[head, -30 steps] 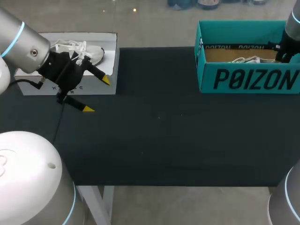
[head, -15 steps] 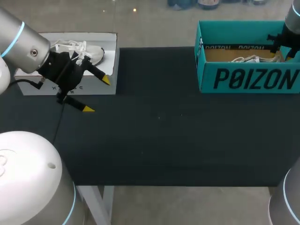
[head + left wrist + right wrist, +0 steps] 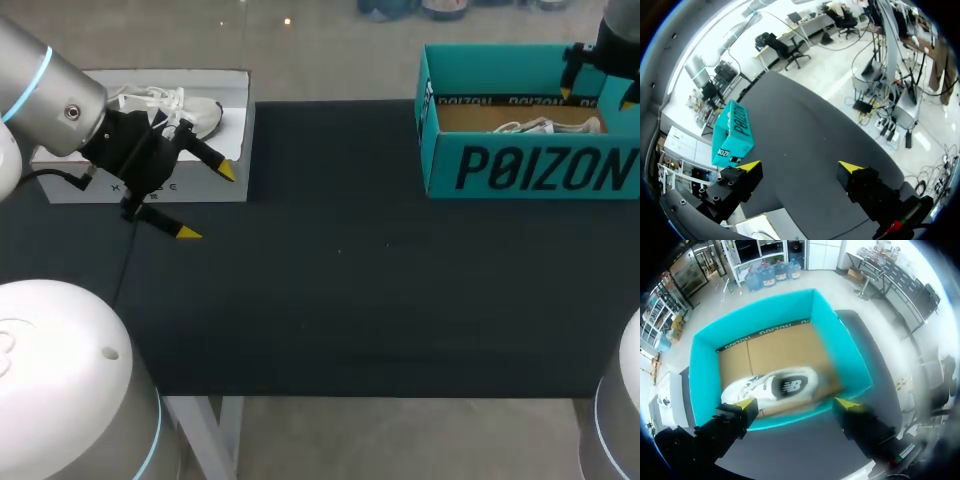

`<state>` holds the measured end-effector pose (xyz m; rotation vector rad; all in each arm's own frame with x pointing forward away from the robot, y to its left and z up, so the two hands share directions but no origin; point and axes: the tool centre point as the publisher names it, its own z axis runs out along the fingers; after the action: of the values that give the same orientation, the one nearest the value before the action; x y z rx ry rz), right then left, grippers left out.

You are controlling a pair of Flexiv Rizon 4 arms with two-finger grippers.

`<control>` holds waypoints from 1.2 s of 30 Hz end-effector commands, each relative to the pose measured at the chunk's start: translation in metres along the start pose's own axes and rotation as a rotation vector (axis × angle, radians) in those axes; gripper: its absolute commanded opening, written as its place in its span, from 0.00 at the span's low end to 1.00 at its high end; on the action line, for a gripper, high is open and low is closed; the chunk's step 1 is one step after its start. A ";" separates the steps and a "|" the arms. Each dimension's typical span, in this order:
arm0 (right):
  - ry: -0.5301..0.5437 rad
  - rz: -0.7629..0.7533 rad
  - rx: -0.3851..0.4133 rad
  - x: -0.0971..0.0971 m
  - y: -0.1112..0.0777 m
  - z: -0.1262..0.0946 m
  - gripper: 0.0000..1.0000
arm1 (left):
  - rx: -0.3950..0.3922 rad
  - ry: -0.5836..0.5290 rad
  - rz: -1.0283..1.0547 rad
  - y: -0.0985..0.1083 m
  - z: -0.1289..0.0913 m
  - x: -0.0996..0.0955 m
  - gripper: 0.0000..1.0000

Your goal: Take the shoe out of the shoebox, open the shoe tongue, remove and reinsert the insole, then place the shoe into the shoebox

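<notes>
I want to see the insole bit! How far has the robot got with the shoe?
Done: I cannot tell. The white shoe lies in the teal shoebox, which fits either the very start or the very end. In hand: nothing. The right gripper hangs open above the shoebox, and the left gripper is open and empty too. Left: if this is the start, everything.

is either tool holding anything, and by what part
Nothing is held. Left tool open and empty; right tool open above the shoe in the shoebox.
</notes>
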<state>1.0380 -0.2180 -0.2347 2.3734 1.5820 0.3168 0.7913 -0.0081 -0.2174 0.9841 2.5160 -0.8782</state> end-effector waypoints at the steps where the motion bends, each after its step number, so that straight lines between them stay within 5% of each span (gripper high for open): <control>1: -0.003 0.008 -0.055 -0.003 -0.023 -0.028 1.00 | -0.004 0.003 0.000 -0.001 0.000 0.000 1.00; 27: -0.003 0.008 -0.055 -0.003 -0.023 -0.028 1.00 | -0.036 0.011 0.079 0.001 -0.005 -0.003 1.00; 36: -0.003 0.008 -0.055 -0.003 -0.023 -0.028 1.00 | -0.105 0.161 0.273 0.053 -0.048 0.017 1.00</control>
<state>1.0073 -0.2097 -0.2167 2.3378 1.5444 0.3540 0.8049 0.0405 -0.2221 1.2924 2.4540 -0.5745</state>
